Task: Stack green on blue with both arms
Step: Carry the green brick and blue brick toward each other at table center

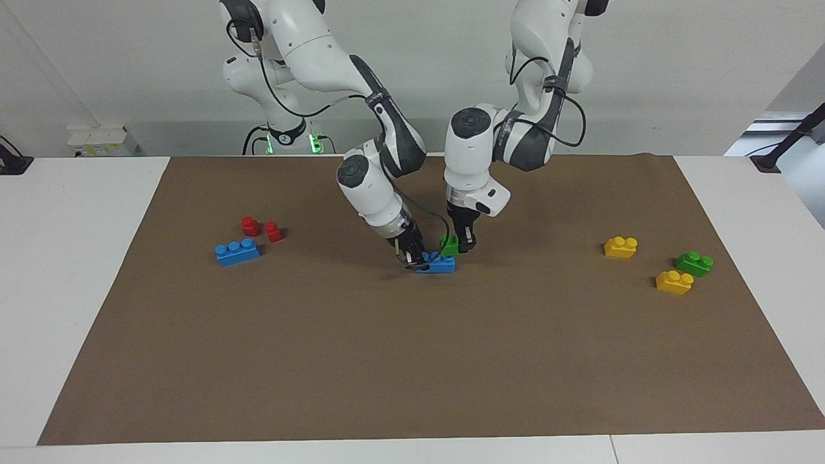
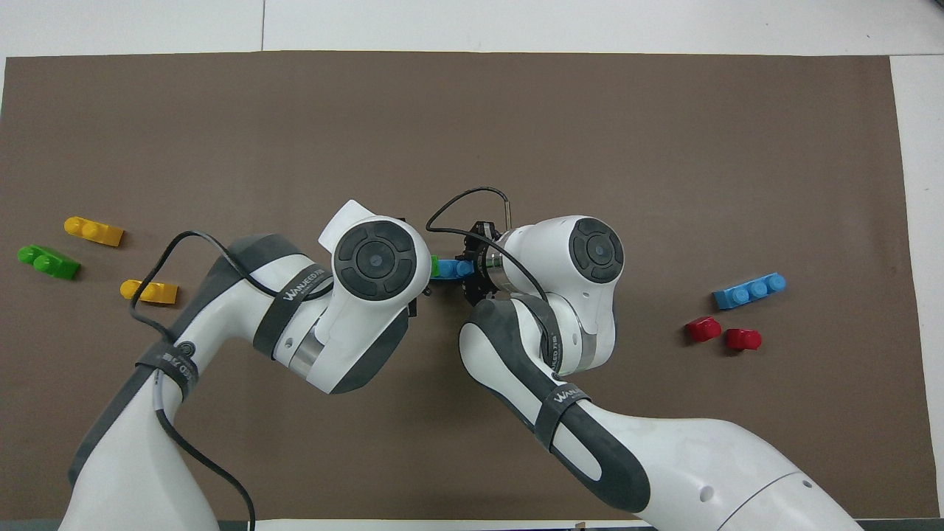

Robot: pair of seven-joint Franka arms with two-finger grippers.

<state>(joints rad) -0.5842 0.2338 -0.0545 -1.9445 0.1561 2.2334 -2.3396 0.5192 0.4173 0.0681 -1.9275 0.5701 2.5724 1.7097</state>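
Carrying the small bright-green plastic two-stud brick [image 1: 448, 244] in the left gripper [image 1: 465, 247], fingers clamped on it, just above the studs of the bright-blue plastic three-stud brick [image 1: 440, 263]. Pinning that blue brick flat on the brown mat [image 1: 412, 361], near the mat's middle, with the right gripper [image 1: 416, 260], fingers clenched on the end toward the right arm's side. Not yet seated, judging by the facing view: green brick sits a touch high and toward the blue brick's free end.

For a clean stack:
- Square the green brick's underside to the blue studs before descending; a tilted approach would likely jam on one stud.
- Aim for the two studs left uncovered by the right gripper, keeping clear of its fingers.
- Press straight down, slowly, with the right gripper holding firm so the blue brick cannot slide or tip.
- Release the green brick only once it sits flush, then lift straight up.

Elsewhere on the mat, untouched: a second blue brick [image 1: 237, 251] and two small red bricks [image 1: 260, 229] toward the right arm's end; two yellow bricks [image 1: 621, 247] and a second green brick [image 1: 694, 263] toward the left arm's end.
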